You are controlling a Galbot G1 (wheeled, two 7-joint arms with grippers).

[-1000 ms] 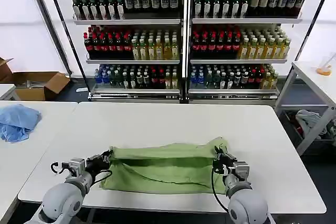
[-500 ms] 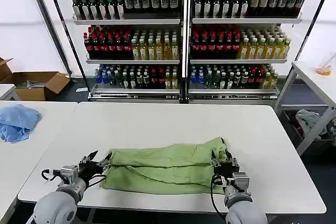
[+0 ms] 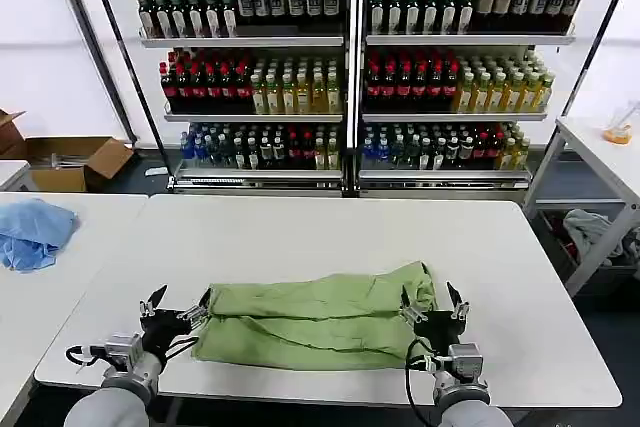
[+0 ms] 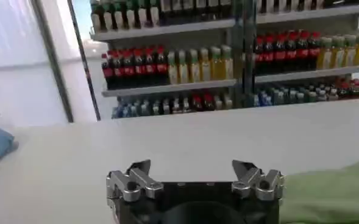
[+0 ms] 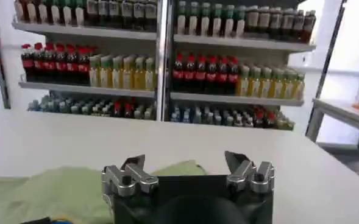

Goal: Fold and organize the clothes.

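On the table (image 3: 300, 237), the folded green T-shirt (image 3: 315, 317) is lying near the front edge, with the left gripper (image 3: 178, 309) and right gripper (image 3: 432, 307) flanking its ends, fingers spread, gripping nothing.

I am working in what looks like a test room dressed up as a shop. Across the top of the head view stand two metal shelving units (image 3: 350, 67), side by side, packed with rows of bottled drinks (image 3: 250, 92): dark caps on the top shelf, red and yellow bottles in the middle, mixed blue and green ones lowest. In front of them sit plain white tables (image 3: 330, 237), more like lab benches than shop counters. At the left edge an open cardboard box (image 3: 75, 159) rests on the floor. White fabric-like walls with dark slanting poles (image 3: 105, 47) close the space at both upper corners.
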